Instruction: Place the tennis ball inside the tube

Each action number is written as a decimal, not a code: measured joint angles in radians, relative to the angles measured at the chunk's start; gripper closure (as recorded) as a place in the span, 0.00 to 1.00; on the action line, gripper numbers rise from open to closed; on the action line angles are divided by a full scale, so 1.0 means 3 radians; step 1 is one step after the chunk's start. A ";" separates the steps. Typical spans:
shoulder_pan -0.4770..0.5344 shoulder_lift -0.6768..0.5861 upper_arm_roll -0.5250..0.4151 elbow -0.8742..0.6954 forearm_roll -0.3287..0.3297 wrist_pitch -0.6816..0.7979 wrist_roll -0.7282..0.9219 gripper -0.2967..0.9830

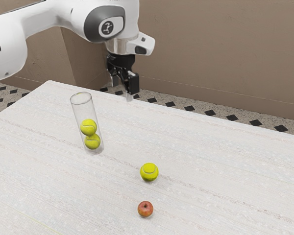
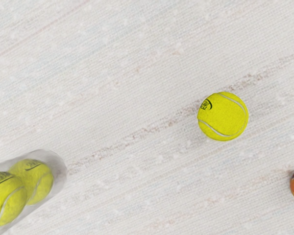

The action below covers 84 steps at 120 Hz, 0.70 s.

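Above the counter (image 1: 225, 191), past its far edge in the exterior view, the fingers (image 1: 134, 84) hung pointing down, released and spread apart. Loose tennis ball (image 1: 149, 172) sat on the counter, outside the tube (image 1: 79, 110), well apart from the fingers. Tube stood upright, clear-walled, open at the top, with an upper ball (image 1: 88, 127) stacked on a lower ball (image 1: 92, 142) inside. Red apple (image 1: 145, 209) rested near the loose tennis ball, farther from the tube.

unreadable black print (image 2: 206, 104) on three tennis balls (image 2: 225, 120), emblem (image 1: 107, 27) on arm (image 1: 7, 36)
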 joint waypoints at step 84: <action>0.0107 0.0317 -0.0187 -0.1221 -0.1258 0.0914 0.0195 0.23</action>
